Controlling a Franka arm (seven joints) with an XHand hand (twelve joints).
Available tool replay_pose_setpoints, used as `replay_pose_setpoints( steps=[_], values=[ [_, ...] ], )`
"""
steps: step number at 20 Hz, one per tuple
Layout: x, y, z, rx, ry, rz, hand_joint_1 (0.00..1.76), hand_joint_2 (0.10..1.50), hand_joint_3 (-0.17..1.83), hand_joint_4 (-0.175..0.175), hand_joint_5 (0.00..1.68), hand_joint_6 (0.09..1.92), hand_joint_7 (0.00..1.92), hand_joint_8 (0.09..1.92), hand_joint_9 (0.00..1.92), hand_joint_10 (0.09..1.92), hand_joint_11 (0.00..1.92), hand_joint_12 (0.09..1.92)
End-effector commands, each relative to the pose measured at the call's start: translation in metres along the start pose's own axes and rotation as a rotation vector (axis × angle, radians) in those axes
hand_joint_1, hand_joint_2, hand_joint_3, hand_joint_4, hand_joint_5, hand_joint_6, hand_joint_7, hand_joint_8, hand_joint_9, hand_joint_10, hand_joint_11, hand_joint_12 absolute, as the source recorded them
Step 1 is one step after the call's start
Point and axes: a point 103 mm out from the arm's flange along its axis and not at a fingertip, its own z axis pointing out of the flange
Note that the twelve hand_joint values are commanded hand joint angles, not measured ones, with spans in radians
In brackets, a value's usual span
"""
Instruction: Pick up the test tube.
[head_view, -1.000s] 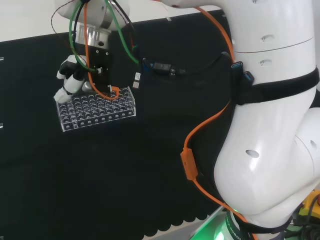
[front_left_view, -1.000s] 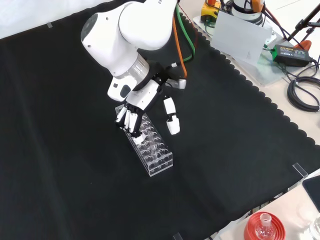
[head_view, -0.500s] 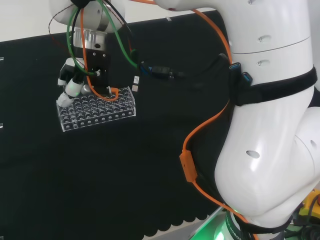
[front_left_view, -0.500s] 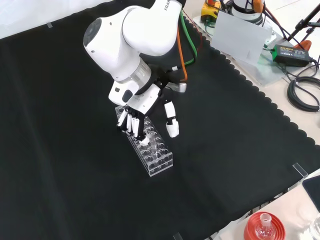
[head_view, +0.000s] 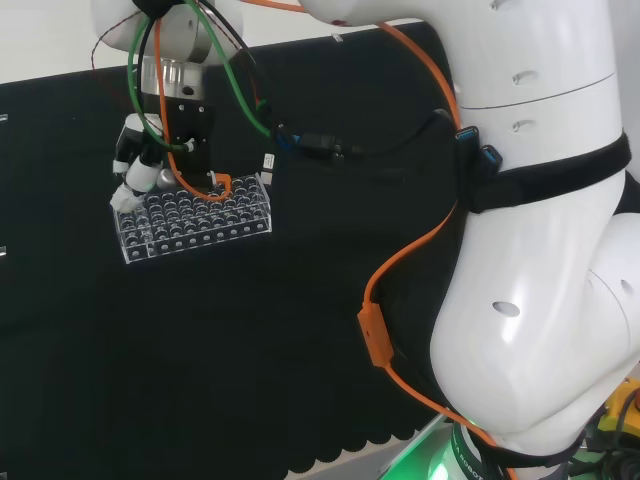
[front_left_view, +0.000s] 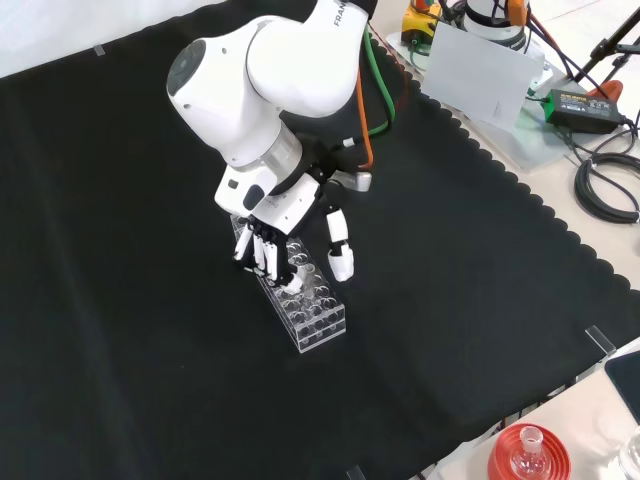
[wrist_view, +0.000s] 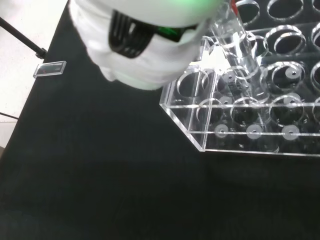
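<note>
A clear plastic test tube rack (front_left_view: 316, 314) lies on the black cloth, also seen in the head view (head_view: 205, 226). The hand (front_left_view: 277, 222) hovers over the rack's far end in the front view, its fingers (front_left_view: 261, 250) bent over the holes, its thumb (front_left_view: 340, 256) spread apart. In the head view the hand (head_view: 139, 166) sits at the rack's left end. The wrist view shows a clear test tube (wrist_view: 238, 61) standing tilted in a hole near the rack's corner (wrist_view: 199, 141), with a white part of the hand (wrist_view: 145, 47) close beside it. Nothing is held.
A red ribbed stand with a flask (front_left_view: 527, 456) stands off the cloth at the front view's lower right. Cables and a power adapter (front_left_view: 574, 100) lie at the upper right, beyond the cloth's scalloped edge. A small clear tag (wrist_view: 49, 69) lies near the cloth's border.
The hand has shifted a little toward the rack's end, leftward in the head view, and come lower over it. The thumb has drawn slightly nearer the fingers.
</note>
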Motion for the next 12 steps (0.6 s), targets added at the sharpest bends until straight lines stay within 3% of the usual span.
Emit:
replay_pose_setpoints(
  steps=[1, 3, 5, 12],
  values=[
    [0.0032, 0.0047, -0.0009, -0.018, -0.027, -0.004, 1.19, 0.68, 0.62, -0.098, 0.95, 0.83, 1.22, 0.54, 0.89, 0.67, 0.33, 1.49],
    [0.0035, 0.0055, -0.0012, -0.021, -0.04, -0.004, 1.22, 0.87, 0.32, -0.139, 1.07, 0.8, 1.23, 0.58, 0.93, 0.65, 0.36, 1.48],
    [0.0037, 0.0061, -0.001, -0.031, -0.054, -0.006, 1.27, 0.97, 0.11, -0.166, 1.13, 0.74, 1.21, 0.65, 0.98, 0.62, 0.39, 1.46],
    [0.0081, 0.0095, -0.0034, -0.042, -0.085, -0.009, 1.3, 1.0, 0.01, -0.175, 1.21, 0.61, 1.27, 0.57, 1.13, 0.54, 0.47, 1.4]
  ],
)
